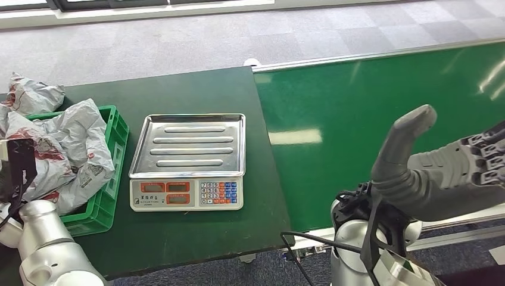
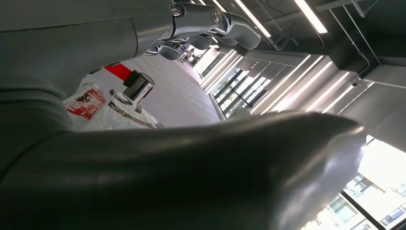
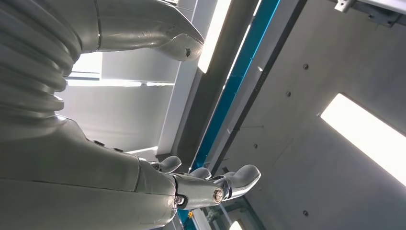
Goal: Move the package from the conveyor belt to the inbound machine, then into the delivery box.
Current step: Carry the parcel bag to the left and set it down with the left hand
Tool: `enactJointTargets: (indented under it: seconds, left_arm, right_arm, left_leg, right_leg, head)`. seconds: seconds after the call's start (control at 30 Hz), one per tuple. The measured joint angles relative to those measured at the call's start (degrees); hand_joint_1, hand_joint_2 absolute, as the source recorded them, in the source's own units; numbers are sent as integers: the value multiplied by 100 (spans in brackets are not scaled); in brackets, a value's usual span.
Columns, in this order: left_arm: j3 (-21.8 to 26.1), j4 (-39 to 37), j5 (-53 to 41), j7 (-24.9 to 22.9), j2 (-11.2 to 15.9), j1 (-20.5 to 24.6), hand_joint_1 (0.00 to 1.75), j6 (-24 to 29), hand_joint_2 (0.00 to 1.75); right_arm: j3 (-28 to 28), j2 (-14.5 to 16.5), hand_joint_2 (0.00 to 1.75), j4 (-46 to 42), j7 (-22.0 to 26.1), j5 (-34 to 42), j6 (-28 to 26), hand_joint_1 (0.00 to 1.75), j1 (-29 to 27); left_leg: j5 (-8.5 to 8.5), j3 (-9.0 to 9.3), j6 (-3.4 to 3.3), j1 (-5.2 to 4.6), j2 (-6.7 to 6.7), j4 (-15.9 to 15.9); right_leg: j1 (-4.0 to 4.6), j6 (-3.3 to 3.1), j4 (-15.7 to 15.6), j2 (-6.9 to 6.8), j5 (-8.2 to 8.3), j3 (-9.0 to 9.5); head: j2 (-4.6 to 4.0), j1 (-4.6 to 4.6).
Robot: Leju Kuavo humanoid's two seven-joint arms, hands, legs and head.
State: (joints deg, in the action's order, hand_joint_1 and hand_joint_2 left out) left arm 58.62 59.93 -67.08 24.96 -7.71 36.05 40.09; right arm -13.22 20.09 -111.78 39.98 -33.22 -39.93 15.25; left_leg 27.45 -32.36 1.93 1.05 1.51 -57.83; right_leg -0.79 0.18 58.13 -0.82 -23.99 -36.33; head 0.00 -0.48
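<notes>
Several grey plastic packages (image 1: 65, 143) with red print are heaped in and over the green delivery box (image 1: 113, 179) at the table's left end. The inbound machine, a white scale (image 1: 187, 193), stands mid-table, and its steel tray (image 1: 190, 143) holds nothing. The green conveyor belt (image 1: 369, 119) runs along the right. My right hand (image 1: 440, 167) hovers over the belt's near edge, palm up, thumb raised, fingers apart, holding nothing. My left hand (image 2: 191, 163) is beside the box, thumb and fingers (image 2: 215, 19) apart, with packages (image 2: 110, 110) seen between them.
The dark green table (image 1: 190, 238) butts against the belt's left side. Grey carpet floor (image 1: 178, 36) lies beyond the table. My left arm (image 1: 41, 250) rises at the near left corner, close to the box. Cables (image 1: 309, 244) hang off my right arm.
</notes>
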Motion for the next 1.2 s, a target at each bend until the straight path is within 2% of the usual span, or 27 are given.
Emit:
enactJointTargets:
  seconds: [0.13,0.2,0.3,0.4,0.53,0.6,0.63,0.77,0.83,0.9,0.93,1.03,1.2]
  left_arm:
    - [55,51,135,185,-45,25,0,0,0]
    - [108,116,600,649,-103,59,0,0,0]
    - [21,467,1854,1374,-285,10,0,0,0]
    - [-835,1370,3237,1521,-544,-389,0,0,0]
    - [-2479,2570,4146,1449,-727,-1060,0,-106,175]
    - [-3288,3119,4590,1409,-710,-1416,0,-546,175]
    - [-3714,3364,4829,1369,-677,-1606,0,-981,175]
    - [-5407,4018,5780,1340,-522,-2302,0,-3498,175]
    - [-6048,4107,6394,1448,-496,-2498,0,-4763,175]
    - [-6507,4143,6867,1503,-545,-2638,0,-5723,175]
    - [-6691,4144,6959,1512,-596,-2690,0,-6041,175]
    - [-7041,4104,6868,1517,-747,-2771,0,-6372,175]
    - [-7198,4000,6906,1517,-826,-2798,0,-6531,175]
  right_arm:
    - [0,0,175,6,0,0,0,0,-1]
    - [0,0,175,11,0,7,0,0,0]
    - [3,0,175,25,-1,58,1,0,0]
    - [11,-1,175,94,-41,231,1,0,-7]
    - [-62,-8,175,277,-61,704,23,0,-42]
    - [-243,-60,175,511,-22,1312,273,0,-102]
    - [-367,-111,175,617,-19,1720,613,0,-168]
    - [-705,-315,175,746,-1,3220,2724,0,-484]
    - [-693,-340,175,654,5,3644,3751,0,-636]
    - [-627,-336,175,573,9,3864,4636,0,-768]
    - [-578,-331,175,545,8,3890,4975,0,-815]
    - [-421,-319,175,484,5,3784,5539,0,-894]
    - [-204,-303,175,473,2,3647,5858,0,-968]
  left_leg:
    - [0,0,0,0,-2,0]
    - [0,0,0,0,-2,0]
    - [1,1,0,-1,1,0]
    - [2,-1,-2,-2,-9,-1]
    - [7,-8,-6,-3,-24,-1]
    - [11,-6,-8,-3,-17,-1]
    - [12,-6,-8,-3,-19,-1]
    - [12,-12,-11,-3,-39,-2]
    - [15,-12,-12,-5,-39,-2]
    - [19,-11,-15,-8,-31,-2]
    - [21,-10,-17,-10,-29,-2]
    - [25,-9,-22,-13,-30,-2]
    - [25,-8,-23,-12,-28,-2]
  right_leg:
    - [0,0,0,-1,0,0]
    - [0,0,0,-1,0,0]
    - [-1,0,0,0,0,0]
    - [-1,3,-1,-7,-2,1]
    - [-4,9,-2,-24,-7,7]
    - [-4,9,-3,-22,-8,6]
    - [-4,10,-3,-23,-9,5]
    - [-3,15,-4,-40,-15,4]
    - [-5,15,-4,-39,-15,5]
    - [-8,16,-5,-35,-16,4]
    - [-9,18,-5,-34,-18,4]
    - [-12,23,-7,-33,-21,6]
    - [-12,23,-7,-32,-21,7]
  head:
    - [0,-1]
    - [0,-1]
    - [0,0]
    - [0,-1]
    - [0,-1]
    - [0,0]
    - [0,-1]
    - [0,1]
    - [0,1]
    - [0,1]
    - [0,1]
    - [0,2]
    - [0,1]
